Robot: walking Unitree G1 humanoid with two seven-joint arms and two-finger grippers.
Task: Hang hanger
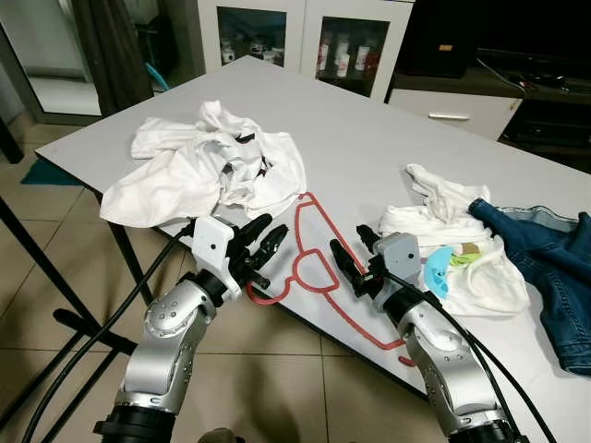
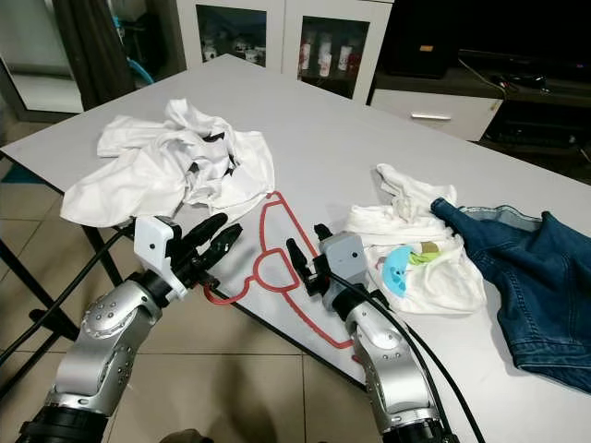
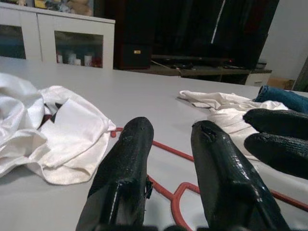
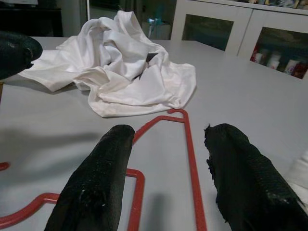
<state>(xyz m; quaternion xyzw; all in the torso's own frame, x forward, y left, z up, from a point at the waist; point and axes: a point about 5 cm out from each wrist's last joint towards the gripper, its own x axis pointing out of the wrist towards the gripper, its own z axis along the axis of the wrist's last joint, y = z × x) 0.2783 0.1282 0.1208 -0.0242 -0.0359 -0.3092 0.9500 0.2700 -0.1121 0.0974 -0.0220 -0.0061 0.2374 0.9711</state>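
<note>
Nearest the camera, two silver robot arms reach toward the front edge of a pale grey desk (image 1: 369, 138). The left gripper (image 1: 270, 242) hovers over the desk edge with its two black fingers parted around nothing. The right gripper (image 1: 353, 254) is likewise spread apart and empty, its fingertips low over the desk.

Between and just beyond them lies a thin red wire clothes hanger (image 1: 314, 263), flat on the desk — its hook end curls near the left gripper at the desk edge, and one long side runs under the right gripper toward the front corner. Its far tip touches a crumpled white shirt (image 1: 208, 166) heaped on the robot's left.

On the right sit a smaller pile of white cloth (image 1: 452, 249) with a light blue piece (image 1: 438, 269) on it, and beside it a pair of blue denim jeans (image 1: 545, 268).

Farthest back stands a white cabinet with glass doors (image 1: 305, 37), and a dark TV stand (image 1: 545, 92).
</note>
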